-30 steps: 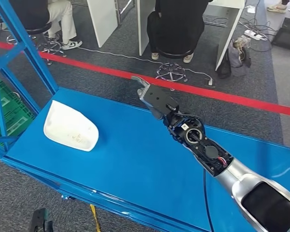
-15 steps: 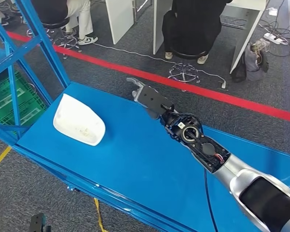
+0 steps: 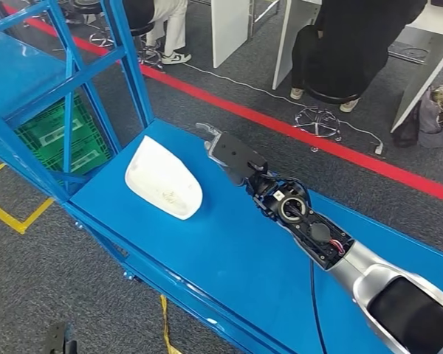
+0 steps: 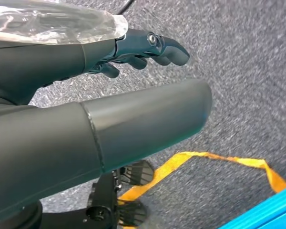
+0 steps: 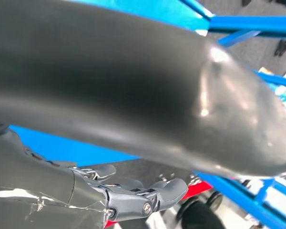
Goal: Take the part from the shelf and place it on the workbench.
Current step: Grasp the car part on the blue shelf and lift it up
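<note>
The white, shell-shaped part [image 3: 162,186] lies flat on the blue workbench [image 3: 230,258], near its left end. My right hand [image 3: 231,155] reaches out over the bench just right of the part and is not touching it. Its fingers [image 5: 148,199] are stretched out, apart from the thumb, with nothing in them. My left hand [image 4: 98,114] hangs over the grey carpet, its fingers [image 4: 152,45] extended and holding nothing.
The blue shelf frame [image 3: 69,81] stands against the bench's left end, with a green crate [image 3: 60,136] low inside it. A red floor line [image 3: 297,133] runs behind the bench, and beyond it people sit at white desks [image 3: 347,44]. Yellow tape [image 3: 18,217] marks the floor at the left.
The whole picture has slid to the right, so the camera has turned left toward the shelf. The part lies still on the bench. My right hand now stands closer to it.
</note>
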{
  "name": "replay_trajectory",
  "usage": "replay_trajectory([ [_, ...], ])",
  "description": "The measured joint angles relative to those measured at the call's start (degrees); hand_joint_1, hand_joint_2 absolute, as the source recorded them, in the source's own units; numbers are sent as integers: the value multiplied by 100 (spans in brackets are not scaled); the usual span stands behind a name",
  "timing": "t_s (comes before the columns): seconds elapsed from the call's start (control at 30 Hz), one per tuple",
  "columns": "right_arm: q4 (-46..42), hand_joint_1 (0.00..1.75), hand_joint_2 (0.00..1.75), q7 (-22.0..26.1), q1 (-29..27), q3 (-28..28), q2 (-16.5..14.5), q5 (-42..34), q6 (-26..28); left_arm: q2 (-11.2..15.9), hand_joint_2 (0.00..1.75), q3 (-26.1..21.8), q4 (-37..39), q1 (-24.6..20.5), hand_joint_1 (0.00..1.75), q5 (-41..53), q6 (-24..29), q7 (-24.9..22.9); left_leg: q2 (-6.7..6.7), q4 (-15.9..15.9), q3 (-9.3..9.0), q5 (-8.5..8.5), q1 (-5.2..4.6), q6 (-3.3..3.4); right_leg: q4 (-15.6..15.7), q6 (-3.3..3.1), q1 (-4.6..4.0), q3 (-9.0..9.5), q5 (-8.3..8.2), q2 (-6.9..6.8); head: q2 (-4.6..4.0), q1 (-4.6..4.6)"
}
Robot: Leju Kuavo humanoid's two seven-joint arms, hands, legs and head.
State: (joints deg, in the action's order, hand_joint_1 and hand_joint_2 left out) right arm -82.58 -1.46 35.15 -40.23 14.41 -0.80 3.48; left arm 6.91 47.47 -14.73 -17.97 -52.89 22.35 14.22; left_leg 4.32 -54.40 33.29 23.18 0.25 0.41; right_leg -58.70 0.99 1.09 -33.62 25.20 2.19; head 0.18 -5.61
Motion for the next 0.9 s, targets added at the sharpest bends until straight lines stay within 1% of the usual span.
replay_trajectory([
  [0.03,-15,0,0,-13,-4,1,5,-4,3,4,0,0,0,-2,0,9,1,9,41,-7,11,2,6,-27,212,-10,-6,107,-50,64,0,7],
  [0.07,-28,0,0,-25,-8,2,10,-9,8,13,0,0,0,0,0,20,1,14,81,-7,29,-5,13,-58,295,-18,-15,157,-37,88,0,15],
  [0.1,-43,0,0,-34,-11,3,13,-13,15,26,0,0,0,6,0,31,1,15,123,0,44,-18,25,-90,328,-29,-22,183,-38,55,1,23],
  [0.13,-62,0,0,-42,-14,4,16,-16,23,39,0,0,-1,14,0,43,1,14,123,-1,56,-17,34,-118,349,-54,-16,193,-54,11,1,26],
  [0.17,-82,0,0,-49,-12,8,20,-17,35,53,0,0,-1,17,0,55,1,13,54,-64,90,31,31,-143,379,-86,-6,211,-72,-34,1,40],
  [0.2,-98,0,0,-56,-10,13,23,-18,45,63,0,0,-1,10,0,68,1,11,-53,-243,177,139,28,-166,412,-119,4,228,-89,-85,1,60],
  [0.23,-110,0,0,-64,-10,17,27,-19,54,73,0,0,-1,-1,0,79,1,10,-184,-545,324,300,30,-186,434,-143,9,241,-99,-135,0,81],
  [0.27,-114,0,0,-73,-13,19,32,-19,59,79,0,0,-1,-13,0,88,1,8,-289,-944,524,482,34,-211,440,-159,-1,243,-101,-182,-1,97],
  [0.3,-114,0,0,-82,-18,16,37,-20,60,83,0,0,-1,-20,0,94,1,1,-334,-1345,729,631,46,-233,440,-164,-7,241,-99,-232,-1,106],
  [0.33,-114,0,0,-91,-25,12,40,-20,59,85,0,0,-1,-21,0,99,1,-10,-354,-1619,877,696,59,-253,439,-164,-10,240,-96,-279,-1,110],
  [0.37,-118,0,0,-101,-31,7,44,-21,59,87,0,0,0,-20,0,104,1,-21,-369,-1683,923,658,74,-270,438,-160,-9,238,-92,-330,-1,113],
  [0.4,-126,0,0,-109,-34,4,46,-20,62,92,0,0,0,-22,0,109,1,-34,-392,-1506,844,521,91,-286,436,-151,-4,239,-86,-377,-1,115],
  [0.43,-137,0,0,-118,-33,4,48,-20,66,100,0,0,0,-26,0,116,1,-42,-441,-1131,657,323,107,-299,432,-136,1,243,-76,-421,-1,116],
  [0.47,-151,0,0,-125,-28,4,50,-19,71,106,0,0,0,-36,0,122,1,-45,-538,-683,433,157,114,-310,425,-113,-2,246,-62,-460,-1,122],
  [0.5,-167,0,0,-132,-19,6,55,-19,78,111,0,0,-1,-48,0,126,1,-51,-599,-321,249,34,110,-296,415,-82,-14,248,-46,-495,-1,127],
  [0.53,-180,0,0,-137,-11,8,61,-16,82,114,0,0,-1,-59,0,133,1,-55,-639,-101,135,-20,99,-268,409,-48,-28,252,-31,-524,-1,119],
  [0.57,-193,0,0,-142,-4,10,67,-14,85,114,0,0,-2,-67,0,137,-1,-59,-642,-19,96,-17,81,-232,406,-12,-41,261,-15,-552,-1,107],
  [0.63,-209,0,0,-146,1,9,75,-10,89,128,0,0,-2,-73,0,143,-12,-66,-545,-25,93,-19,65,-140,406,57,-29,283,17,-603,0,72],
  [0.67,-219,0,0,-147,1,7,75,-10,90,137,0,0,-2,-77,0,143,-18,-67,-510,-18,83,-21,66,-99,353,85,-13,267,72,-581,0,64],
  [0.7,-229,0,0,-147,3,6,77,-9,90,147,0,0,-2,-84,0,143,-24,-68,-475,-11,73,-25,67,-54,199,103,0,203,179,-524,1,57],
  [0.73,-240,0,0,-147,4,6,82,-9,91,155,0,0,-2,-94,0,143,-26,-69,-437,-4,64,-30,69,-17,-96,113,6,70,344,-441,1,45],
  [0.77,-247,0,0,-148,2,5,91,-9,90,160,0,0,-2,-99,0,143,-28,-71,-398,-5,62,-27,59,7,-522,112,2,-120,547,-351,0,29],
  [0.8,-250,0,0,-150,-5,5,99,-9,89,164,0,0,-2,-100,0,142,-31,-74,-351,-6,61,-25,46,23,-974,105,-4,-334,728,-295,1,15],
  [0.83,-250,0,0,-152,-17,3,107,-10,87,167,0,0,-2,-97,0,141,-34,-78,-298,-8,59,-22,30,30,-1324,94,-12,-515,831,-261,1,7],
  [0.87,-249,0,0,-154,-28,2,110,-10,86,167,0,0,-2,-92,0,140,-37,-81,-243,-9,55,-20,14,33,-1467,74,-20,-606,820,-243,0,2],
  [0.9,-250,0,0,-155,-34,2,110,-10,85,166,0,0,-2,-89,0,140,-38,-83,-185,-11,47,-18,3,35,-1352,46,-30,-579,690,-230,0,2],
])
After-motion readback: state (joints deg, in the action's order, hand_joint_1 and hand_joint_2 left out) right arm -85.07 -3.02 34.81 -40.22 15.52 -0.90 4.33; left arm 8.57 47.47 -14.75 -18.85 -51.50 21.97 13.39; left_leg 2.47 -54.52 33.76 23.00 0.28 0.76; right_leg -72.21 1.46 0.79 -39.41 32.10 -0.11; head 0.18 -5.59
